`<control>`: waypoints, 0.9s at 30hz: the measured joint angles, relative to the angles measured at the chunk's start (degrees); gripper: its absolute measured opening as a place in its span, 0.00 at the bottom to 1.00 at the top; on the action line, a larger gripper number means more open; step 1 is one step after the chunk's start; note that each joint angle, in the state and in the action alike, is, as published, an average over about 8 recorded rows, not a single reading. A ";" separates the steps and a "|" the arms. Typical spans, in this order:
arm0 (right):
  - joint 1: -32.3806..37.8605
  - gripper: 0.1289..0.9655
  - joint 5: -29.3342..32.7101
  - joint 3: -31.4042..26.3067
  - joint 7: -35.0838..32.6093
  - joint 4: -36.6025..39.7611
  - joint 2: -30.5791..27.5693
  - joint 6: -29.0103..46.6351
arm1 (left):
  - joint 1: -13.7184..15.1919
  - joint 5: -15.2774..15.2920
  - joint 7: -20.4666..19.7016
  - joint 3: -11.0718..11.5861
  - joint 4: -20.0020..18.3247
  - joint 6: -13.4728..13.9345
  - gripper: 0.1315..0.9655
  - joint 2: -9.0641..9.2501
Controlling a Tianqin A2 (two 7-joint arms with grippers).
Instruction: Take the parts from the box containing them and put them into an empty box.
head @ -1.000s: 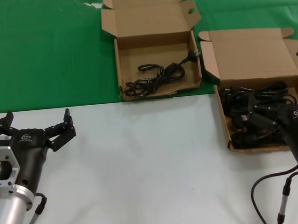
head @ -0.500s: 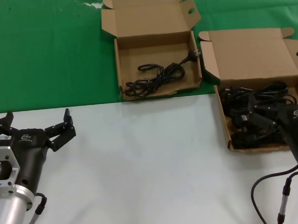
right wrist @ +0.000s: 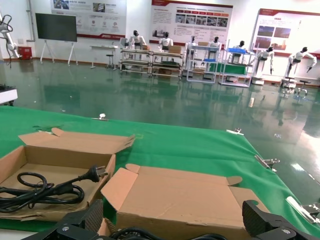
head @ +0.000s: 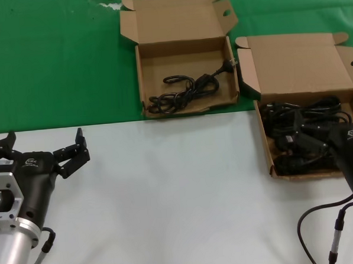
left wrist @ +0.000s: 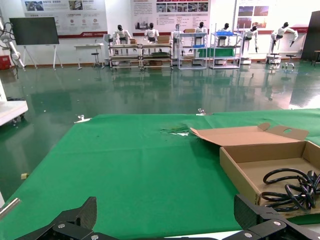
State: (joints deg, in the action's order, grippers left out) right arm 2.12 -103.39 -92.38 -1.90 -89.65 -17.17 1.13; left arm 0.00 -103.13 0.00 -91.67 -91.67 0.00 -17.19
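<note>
The wider brown box point(head: 264, 140) at the right holds a pile of several black cords point(head: 300, 122). My right gripper point(head: 319, 146) is open low over that pile; its fingers point(right wrist: 261, 220) stand wide apart before the raised lid point(right wrist: 185, 195), with nothing between them. The squarer box point(head: 178, 58) at the back middle holds one coiled cord point(head: 183, 91), which also shows in the left wrist view point(left wrist: 287, 185) and the right wrist view point(right wrist: 40, 190). My left gripper point(head: 45, 140) is open and empty over the white table at the left.
A green cloth point(head: 54, 61) covers the far half of the table and a white surface point(head: 180, 197) the near half. Both box lids stand open toward the back. My right arm's thick cable point(head: 314, 219) loops at the front right.
</note>
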 joint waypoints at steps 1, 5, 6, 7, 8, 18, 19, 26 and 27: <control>0.00 1.00 0.00 0.00 0.00 0.00 0.00 0.00 | 0.00 0.00 0.00 0.00 0.00 0.00 1.00 0.00; 0.00 1.00 0.00 0.00 0.00 0.00 0.00 0.00 | 0.00 0.00 0.00 0.00 0.00 0.00 1.00 0.00; 0.00 1.00 0.00 0.00 0.00 0.00 0.00 0.00 | 0.00 0.00 0.00 0.00 0.00 0.00 1.00 0.00; 0.00 1.00 0.00 0.00 0.00 0.00 0.00 0.00 | 0.00 0.00 0.00 0.00 0.00 0.00 1.00 0.00; 0.00 1.00 0.00 0.00 0.00 0.00 0.00 0.00 | 0.00 0.00 0.00 0.00 0.00 0.00 1.00 0.00; 0.00 1.00 0.00 0.00 0.00 0.00 0.00 0.00 | 0.00 0.00 0.00 0.00 0.00 0.00 1.00 0.00; 0.00 1.00 0.00 0.00 0.00 0.00 0.00 0.00 | 0.00 0.00 0.00 0.00 0.00 0.00 1.00 0.00; 0.00 1.00 0.00 0.00 0.00 0.00 0.00 0.00 | 0.00 0.00 0.00 0.00 0.00 0.00 1.00 0.00; 0.00 1.00 0.00 0.00 0.00 0.00 0.00 0.00 | 0.00 0.00 0.00 0.00 0.00 0.00 1.00 0.00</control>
State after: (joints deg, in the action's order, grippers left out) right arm 2.12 -103.39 -92.38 -1.90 -89.65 -17.17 1.13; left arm 0.00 -103.13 0.00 -91.67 -91.67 0.00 -17.19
